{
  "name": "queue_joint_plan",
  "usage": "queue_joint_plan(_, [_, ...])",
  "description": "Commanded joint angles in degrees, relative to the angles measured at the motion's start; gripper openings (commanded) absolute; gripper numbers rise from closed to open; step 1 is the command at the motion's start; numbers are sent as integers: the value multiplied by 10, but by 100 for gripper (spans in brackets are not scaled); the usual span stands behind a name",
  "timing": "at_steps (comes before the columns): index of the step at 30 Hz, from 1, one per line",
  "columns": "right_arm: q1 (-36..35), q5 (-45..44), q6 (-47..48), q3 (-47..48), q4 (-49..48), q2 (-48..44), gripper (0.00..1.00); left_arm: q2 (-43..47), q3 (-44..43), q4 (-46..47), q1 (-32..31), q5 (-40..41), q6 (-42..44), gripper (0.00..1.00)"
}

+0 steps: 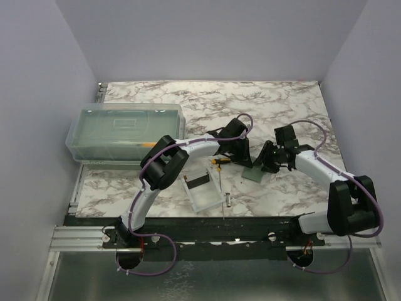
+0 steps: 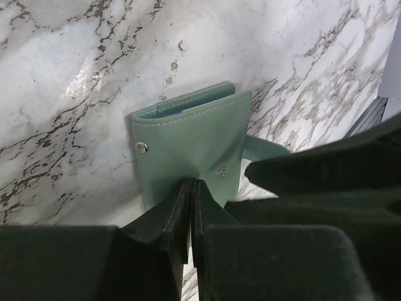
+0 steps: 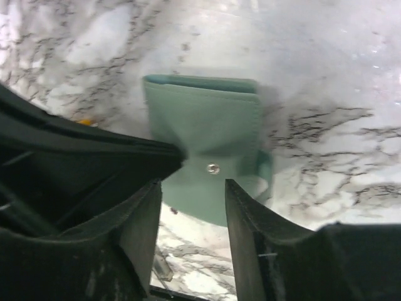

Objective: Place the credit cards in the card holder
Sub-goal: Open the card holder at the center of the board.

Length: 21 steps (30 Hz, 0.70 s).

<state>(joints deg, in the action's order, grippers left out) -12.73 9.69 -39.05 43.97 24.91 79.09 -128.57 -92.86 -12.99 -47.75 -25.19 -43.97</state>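
Here the left gripper presses its shut fingertips on top of the card holder, and the right gripper stands open astride it. The holder lies folded on the marble table, snap up, its long axis pointing away from both claws. A black credit card sits in the clear tray, so loading looks hardly begun.
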Motion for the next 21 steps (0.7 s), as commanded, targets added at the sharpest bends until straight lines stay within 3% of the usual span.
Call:
queue_joint_plan(1, [35, 6, -16, -52, -47, -22, 51, -18, 12, -37, 4, 13, 13, 10])
queue_joint_plan(15, [64, 94, -30, -116, -153, -11, 55, -3, 15, -37, 4, 17, 23, 11])
queue_joint_plan(21, [72, 91, -24, -130, -155, -15, 55, 40, 31, -38, 4, 44, 38, 22])
